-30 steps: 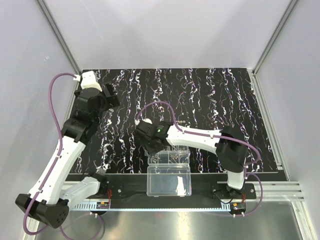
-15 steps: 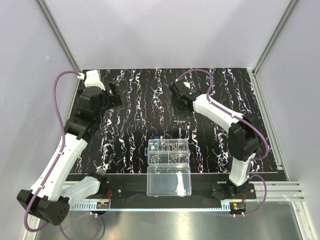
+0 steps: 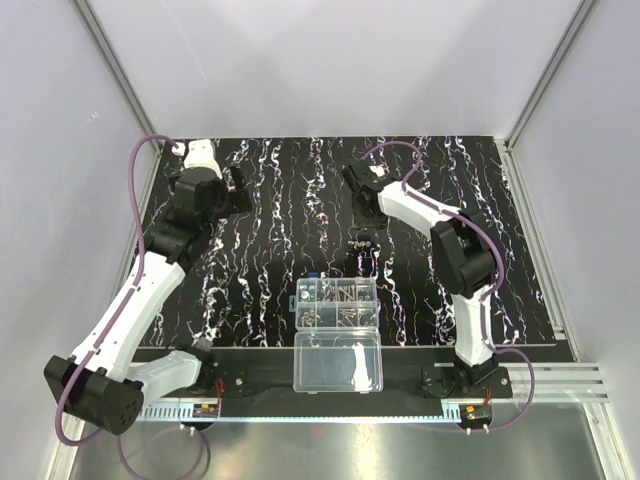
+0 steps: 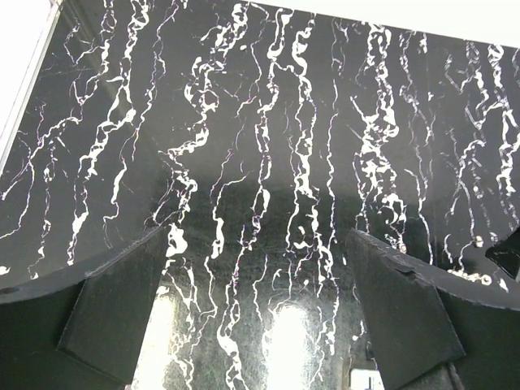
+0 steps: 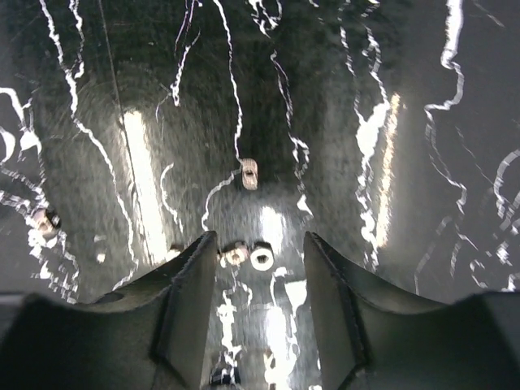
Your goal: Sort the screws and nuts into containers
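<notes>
Well behind both pairs of fingers, by the arm bases, the clear lid half (image 3: 338, 362) lies with the containers (image 3: 337, 303) just past it, small metal pieces inside them. Between the tips of the right fingers (image 5: 183, 301), which stand apart, 2 nuts (image 5: 262, 257) lie on the worktop's mat (image 3: 480, 200), a 3rd nut (image 5: 249, 173) just beyond. Farther left, the left fingers (image 4: 114, 317) are spread wide over the mat.

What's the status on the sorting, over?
Left gripper open, empty, over bare black marbled mat. Right gripper open, small silvery metal nuts loose on mat by its fingertips. Clear plastic organizer box partly filled. Nothing blocking.
</notes>
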`<control>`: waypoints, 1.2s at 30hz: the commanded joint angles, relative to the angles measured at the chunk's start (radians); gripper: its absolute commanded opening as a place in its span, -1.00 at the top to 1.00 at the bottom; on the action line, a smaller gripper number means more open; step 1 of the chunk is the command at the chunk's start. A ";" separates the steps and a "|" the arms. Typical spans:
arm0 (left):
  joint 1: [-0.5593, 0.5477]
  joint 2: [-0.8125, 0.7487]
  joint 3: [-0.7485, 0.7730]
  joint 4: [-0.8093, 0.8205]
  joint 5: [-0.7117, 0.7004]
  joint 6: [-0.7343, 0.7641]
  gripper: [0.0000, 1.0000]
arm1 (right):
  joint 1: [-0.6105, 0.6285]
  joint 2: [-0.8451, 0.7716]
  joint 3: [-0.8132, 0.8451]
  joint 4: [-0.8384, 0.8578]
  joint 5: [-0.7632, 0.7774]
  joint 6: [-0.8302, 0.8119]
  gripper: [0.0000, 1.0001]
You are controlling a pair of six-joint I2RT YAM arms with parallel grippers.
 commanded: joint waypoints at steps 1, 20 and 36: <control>0.006 0.005 0.011 0.045 0.006 0.014 -0.98 | -0.015 0.035 0.054 0.066 -0.010 -0.030 -0.06; 0.009 0.052 0.017 0.037 -0.007 0.014 -0.98 | -0.043 0.129 0.113 0.057 -0.103 -0.061 0.21; 0.012 0.055 0.018 0.036 -0.011 0.014 -0.98 | -0.041 0.169 0.113 0.049 -0.090 -0.065 0.52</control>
